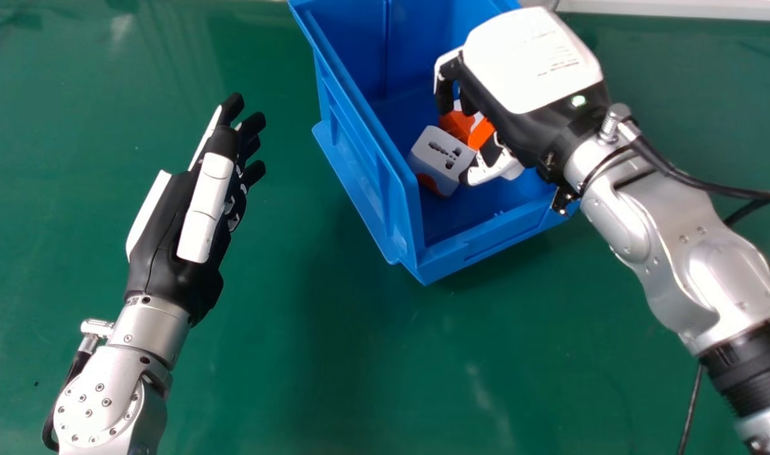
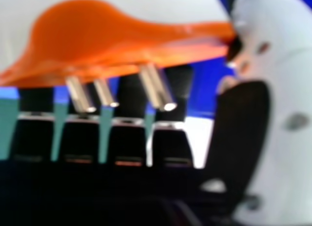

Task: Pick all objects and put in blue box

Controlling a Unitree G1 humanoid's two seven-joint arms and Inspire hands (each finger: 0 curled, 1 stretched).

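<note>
- Box (image 1: 448, 262) first: blue, open-topped, standing on the green table (image 1: 334, 360) and set at an angle, one corner pointing roughly back towards the robot.
- Right hand (image 1: 530, 60) is over that box, palm down, fingertips and thumb dipping inside below the rim. Fingers bend round on one side and the thumb comes in from the other, so it's partly closed, with a fair gap left between the tips.
- Orange-and-white plug (image 2: 87, 35) sits in that grasp, between fingers and thumb, close to the palm. Bare metal prongs (image 2: 157, 89) stick out of its orange face; three of them show from the hand's own camera.
- Seen from above, orange and white patches peek out between the fingers and thumb. Whether they all belong to one plug, I can't tell.
- White socket adapter (image 1: 442, 148) with an orange base lies in the box, tilted, its slotted face turned up. The thumb's tip overlaps its edge from where I look; can't say if they touch.
- Left hand (image 1: 164, 234) is well out to the robot's left of the box, above the table, fingers nearly straight, nothing in it.
</note>
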